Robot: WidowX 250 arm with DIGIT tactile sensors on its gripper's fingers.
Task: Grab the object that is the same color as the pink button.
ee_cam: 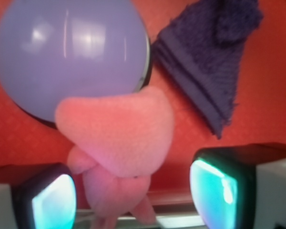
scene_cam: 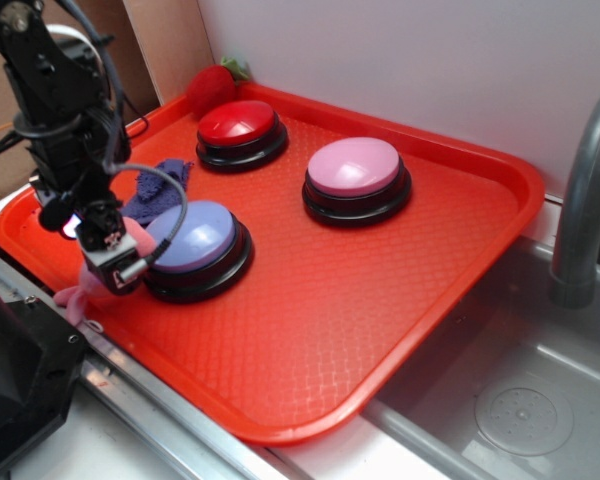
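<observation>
Pink plush toy (ee_cam: 117, 143): lies at the lower left edge of the red tray (scene_cam: 380, 300), touching the lavender-blue button (scene_cam: 192, 240); in the wrist view it fills the lower centre of the frame.
Gripper (ee_cam: 133, 195): spread wide, one finger on each side of the toy, nothing held.
Pink button (scene_cam: 355, 168): upper centre of the exterior view, well apart from the toy.
Purple-blue cloth (ee_cam: 205, 62): upper right in the wrist view, near the toy but not touching it.
Step in hand: the approach seems finished and the grasp not yet made.
Next move: probably a small descent, then closing on the soft body, keeping the fingers off the button's rim.
</observation>
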